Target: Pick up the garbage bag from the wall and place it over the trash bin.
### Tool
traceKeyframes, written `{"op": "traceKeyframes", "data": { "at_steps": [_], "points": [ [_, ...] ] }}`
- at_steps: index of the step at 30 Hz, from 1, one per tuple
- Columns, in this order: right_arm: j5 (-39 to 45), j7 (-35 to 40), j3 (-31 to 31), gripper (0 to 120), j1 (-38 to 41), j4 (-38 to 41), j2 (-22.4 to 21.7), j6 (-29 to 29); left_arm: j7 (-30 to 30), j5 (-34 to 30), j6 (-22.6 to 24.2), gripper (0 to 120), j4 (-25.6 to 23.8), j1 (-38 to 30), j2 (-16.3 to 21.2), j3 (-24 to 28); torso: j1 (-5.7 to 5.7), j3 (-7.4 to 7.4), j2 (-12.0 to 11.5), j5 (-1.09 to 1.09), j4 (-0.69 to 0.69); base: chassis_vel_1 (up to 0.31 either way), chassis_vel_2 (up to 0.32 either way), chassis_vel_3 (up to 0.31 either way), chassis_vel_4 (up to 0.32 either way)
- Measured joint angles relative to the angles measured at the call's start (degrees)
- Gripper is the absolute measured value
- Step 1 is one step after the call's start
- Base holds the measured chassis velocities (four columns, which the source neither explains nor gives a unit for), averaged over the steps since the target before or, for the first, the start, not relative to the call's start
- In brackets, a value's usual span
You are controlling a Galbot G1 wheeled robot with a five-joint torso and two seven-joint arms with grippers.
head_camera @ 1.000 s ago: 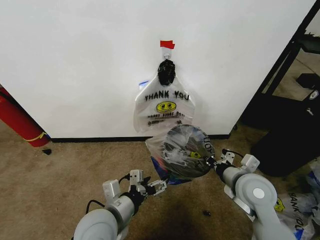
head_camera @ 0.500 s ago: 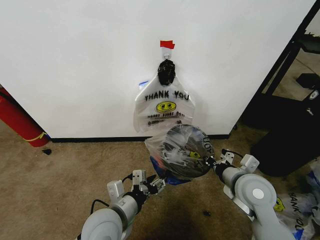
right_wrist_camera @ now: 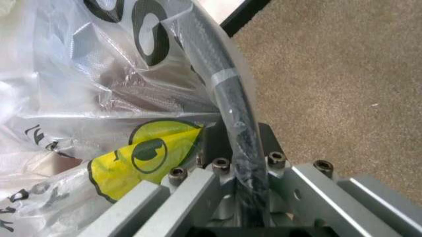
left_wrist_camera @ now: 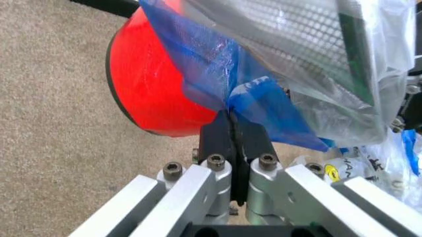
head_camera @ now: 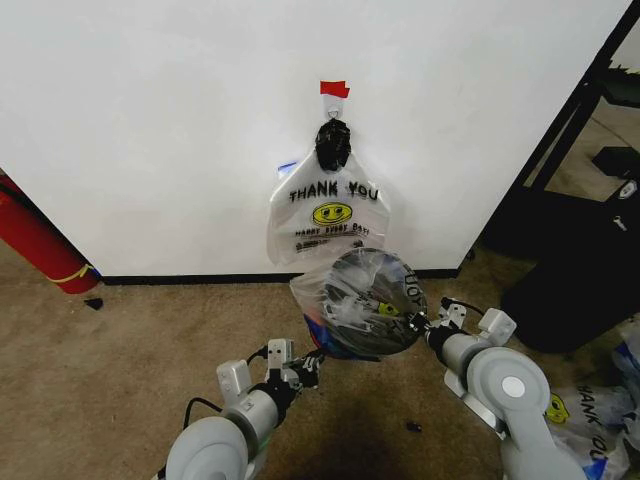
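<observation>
1. Wall (head_camera: 150, 120), plain white, fills the background above a black baseboard, with brown carpet (head_camera: 120, 360) in front of it.
2. A red tape mark (head_camera: 334, 89) sits on the wall; just below it hangs a second bag (head_camera: 328, 215), translucent, with a black knotted top, "THANK YOU" lettering and a yellow smiley.
3. Bin (head_camera: 375, 300), round black mesh with a red base (left_wrist_camera: 155, 84), is tilted on the carpet below the hanging bag, its mouth facing up and forward.
4. Bag (head_camera: 345, 300), thin whitish plastic with blue patches, is draped over the bin's mouth and upper side.
5. Right gripper (head_camera: 422, 324) is at the bin's right edge; its fingers (right_wrist_camera: 274, 148) are closed on the black rim with the bag's film over it, a yellow smiley print just beside them.
6. Left gripper (head_camera: 308, 367) is at the bin's lower left, near the red base; its fingers (left_wrist_camera: 254, 143) are pressed together on a blue fold of the bag.
</observation>
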Motion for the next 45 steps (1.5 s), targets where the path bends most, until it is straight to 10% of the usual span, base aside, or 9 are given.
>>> {"op": "traceKeyframes", "data": {
  "at_steps": [13,21,35,45],
  "points": [
    [1.5,0.7,0.5,0,-1.6,2.9,-0.5,-0.3,-0.7,8.2,-0.3,0,11.3,-2.3,-5.8,3.6,0.00,0.00,0.0,0.00,0.00,0.000,0.000,0.000,0.000],
    [1.3,0.6,0.7,0,-2.0,2.9,-0.6,-0.4,-1.0,9.8,0.9,1,10.2,-1.1,-5.8,3.1,0.00,0.00,0.0,-0.01,-0.01,0.000,0.000,0.000,0.000],
    [-3.6,-5.1,0.5,0,-1.3,-1.7,-3.2,-0.4,-1.7,12.1,3.5,53,-5.9,8.9,4.4,-5.6,-0.01,0.00,0.0,0.00,0.02,0.000,0.000,0.000,0.000],
    [-24.4,-35.7,-0.7,0,-4.8,-5.3,-16.8,6.8,3.2,3.8,-0.8,89,-6.9,-1.2,11.7,-12.1,0.00,0.00,0.0,0.00,0.00,0.000,0.000,0.000,0.000]
  ]
}}
